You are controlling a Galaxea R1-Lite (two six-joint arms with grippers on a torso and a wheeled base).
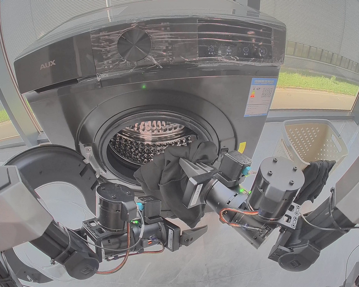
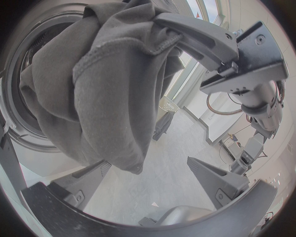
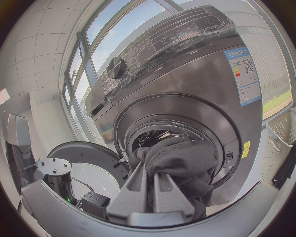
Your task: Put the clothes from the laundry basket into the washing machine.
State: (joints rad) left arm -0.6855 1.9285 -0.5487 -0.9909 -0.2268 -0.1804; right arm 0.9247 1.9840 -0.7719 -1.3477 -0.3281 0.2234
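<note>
Garment (image 1: 165, 178) at washing machine rim (image 1: 103, 153)

The washing machine (image 1: 67, 111) is dark metallic grey. Its drum (image 1: 148, 145) is shiny silver, patterned with rows of bumps. The garment (image 1: 165, 178) is black, as is the cloth (image 1: 317, 175) draped on the cream laundry basket (image 1: 313, 140), whose walls carry a grid of small holes. The machine's label (image 1: 260, 95) is blue and white, and the floor (image 1: 216, 262) is pale grey.
</note>
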